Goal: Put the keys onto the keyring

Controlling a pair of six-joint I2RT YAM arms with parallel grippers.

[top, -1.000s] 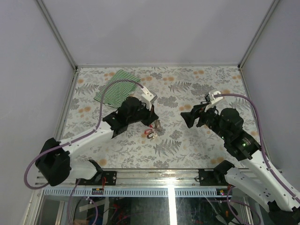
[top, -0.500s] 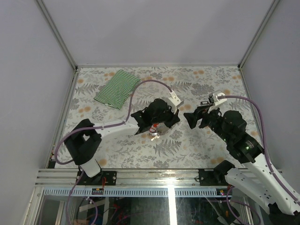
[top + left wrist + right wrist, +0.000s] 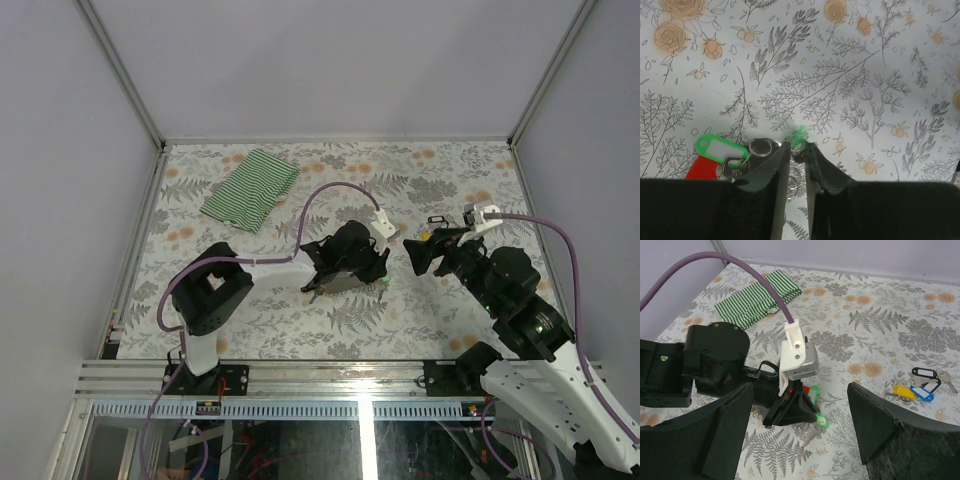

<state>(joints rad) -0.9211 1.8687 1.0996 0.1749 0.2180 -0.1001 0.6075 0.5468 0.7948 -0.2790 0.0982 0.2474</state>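
Fingers [image 3: 772, 172] of the left gripper [image 3: 797, 148] stand a sliver apart with a green tag [image 3: 799, 139] at their tips; whether it is pinched cannot be told. The keys [image 3: 722, 150], light, stiff and slippery, best taken by a flat tag, lie near mid-tabletop. Since a second ago that arm has swung rightward, bunch along, toward the right gripper [image 3: 800, 385], whose fingers gape empty.

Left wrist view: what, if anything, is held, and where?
Cannot tell: the left end effector, nearly closed, flanks one end of a green key tag.
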